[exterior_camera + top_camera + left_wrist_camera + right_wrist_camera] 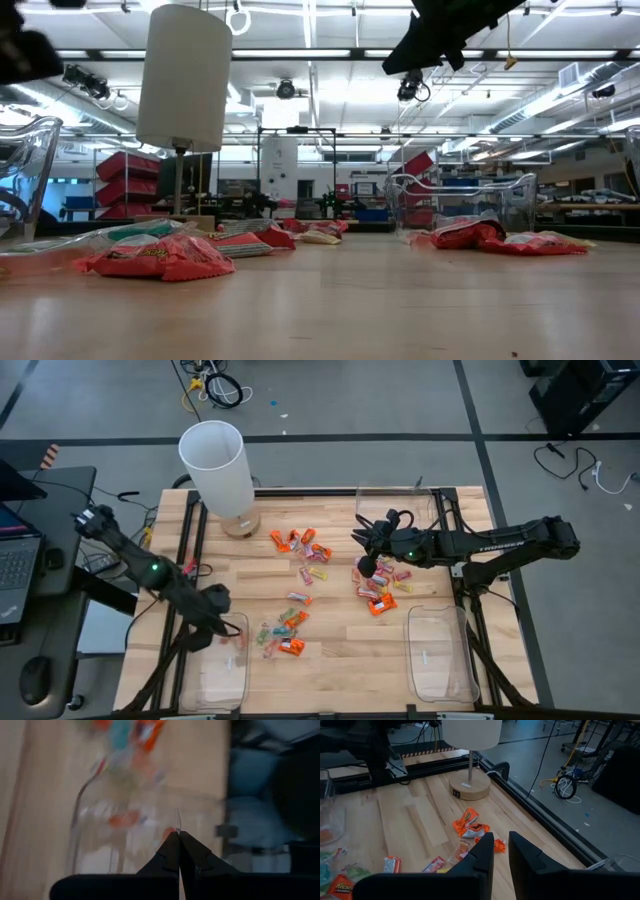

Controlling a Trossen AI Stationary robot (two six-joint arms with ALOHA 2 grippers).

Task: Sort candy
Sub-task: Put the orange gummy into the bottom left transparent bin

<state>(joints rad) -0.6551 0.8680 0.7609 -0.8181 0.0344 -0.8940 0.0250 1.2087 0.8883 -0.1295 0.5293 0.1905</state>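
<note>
Dozens of candy (300,575) pieces lie mid-table – left gripper (222,622), fingers pressed shut, hangs over the left tray (215,670); right gripper (366,567), fingers narrowly apart and empty, should descend squarely onto one sweet

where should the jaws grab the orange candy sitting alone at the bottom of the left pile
Take the orange candy across its short width, coming straight down from above. It lies flat on the table, with bare wood on its right side, so jaws would likely clear the neighbouring sweets there.

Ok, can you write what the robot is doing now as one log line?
left gripper: shut, over left tray | right gripper: slightly open, empty, above candy | task: sorting
</note>
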